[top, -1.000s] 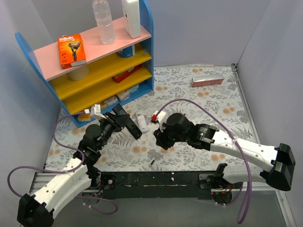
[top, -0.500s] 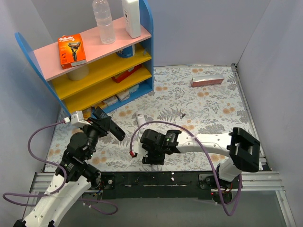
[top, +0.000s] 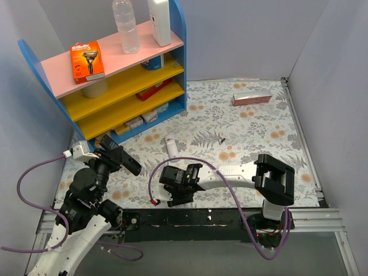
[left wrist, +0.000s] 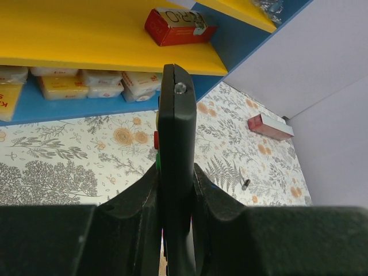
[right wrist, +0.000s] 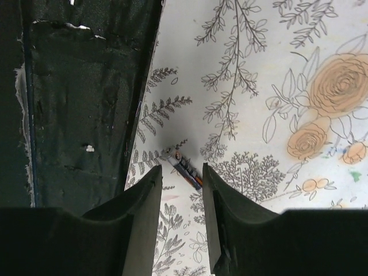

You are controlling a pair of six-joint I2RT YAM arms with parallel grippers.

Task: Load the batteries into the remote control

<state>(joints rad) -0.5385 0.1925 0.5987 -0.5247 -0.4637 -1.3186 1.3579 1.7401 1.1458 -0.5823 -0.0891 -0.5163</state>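
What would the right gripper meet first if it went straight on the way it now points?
Probably the battery, lying on the floral table cover right in line with the gap between the open fingers of the right gripper. How far ahead it lies is hard to judge.

From where I stand, the clearest print is on the orange box point(top: 87, 60) lying flat on the pink top shelf point(top: 57, 75): it reads "Gillette" in white above a picture of a razor. In the left wrist view, the red box point(left wrist: 175, 26) on the yellow shelf point(left wrist: 86, 34) carries a white label point(left wrist: 181, 17) with dark characters, too skewed to read. At the left edge, a yellow packet point(left wrist: 7, 102) shows cut-off red lettering, maybe a "K".
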